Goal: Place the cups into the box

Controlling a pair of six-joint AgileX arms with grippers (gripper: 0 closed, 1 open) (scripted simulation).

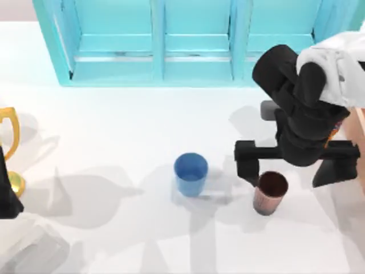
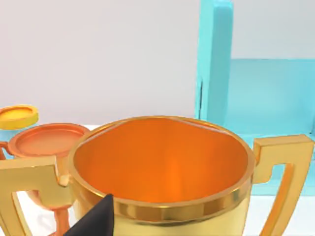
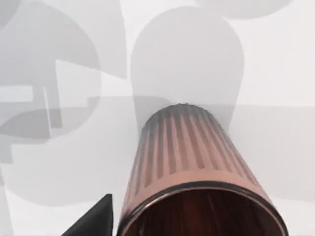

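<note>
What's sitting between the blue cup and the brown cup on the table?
Nothing: in the top view only bare white table with shadows separates the blue cup from the brown cup.

Open table [image 1: 114,142] lies around the blue cup [image 1: 190,173]; the brown cup [image 1: 270,193] stands between the right gripper's [image 1: 285,165] spread fingers.

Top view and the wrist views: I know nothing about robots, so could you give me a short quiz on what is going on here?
1. True or false: the blue cup stands upright on the table.
2. What is nearest the open right tool? A the blue cup; B the brown cup; C a bottle.
3. Fill in: the left tool is parked at the table's left edge beside a gold ____.

Key: 1 true. 2 B. 3 trophy.
</note>
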